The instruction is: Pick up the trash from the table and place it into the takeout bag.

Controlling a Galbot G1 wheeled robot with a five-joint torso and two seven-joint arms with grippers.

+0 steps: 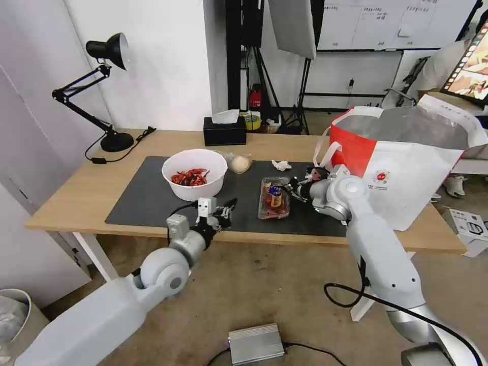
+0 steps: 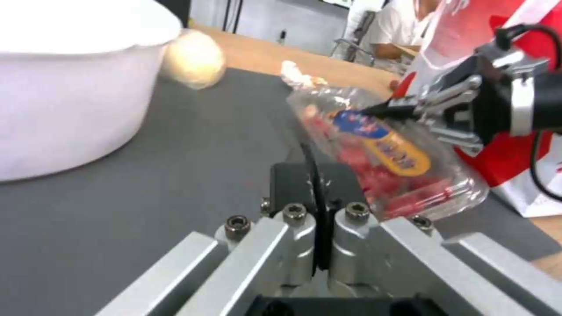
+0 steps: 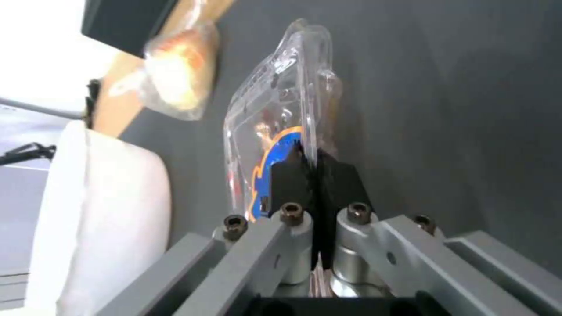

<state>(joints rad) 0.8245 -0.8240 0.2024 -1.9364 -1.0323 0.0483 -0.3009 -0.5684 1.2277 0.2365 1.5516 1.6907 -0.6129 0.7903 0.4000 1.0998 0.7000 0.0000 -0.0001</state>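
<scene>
Clear plastic box (image 1: 274,198) on the counter's dark mat (image 1: 147,195), pinched at its edge by right claw (image 1: 291,189); left claw (image 1: 227,207) pressed together near white bowl (image 1: 194,174); takeout bag (image 1: 406,168) beside.

Light-wood table (image 1: 86,195) under dark grey mat (image 1: 147,195), lamp (image 1: 104,91), tissue box (image 1: 224,131).

The right hand (image 3: 316,175) has its black fingers (image 3: 287,180) pressed together on the edge of the clear hinged plastic box (image 3: 281,101), which is tilted up off the dark grey mat (image 3: 456,109). The white bowl (image 3: 105,219) stands near it, the bagged bun (image 3: 175,79) beyond.
</scene>
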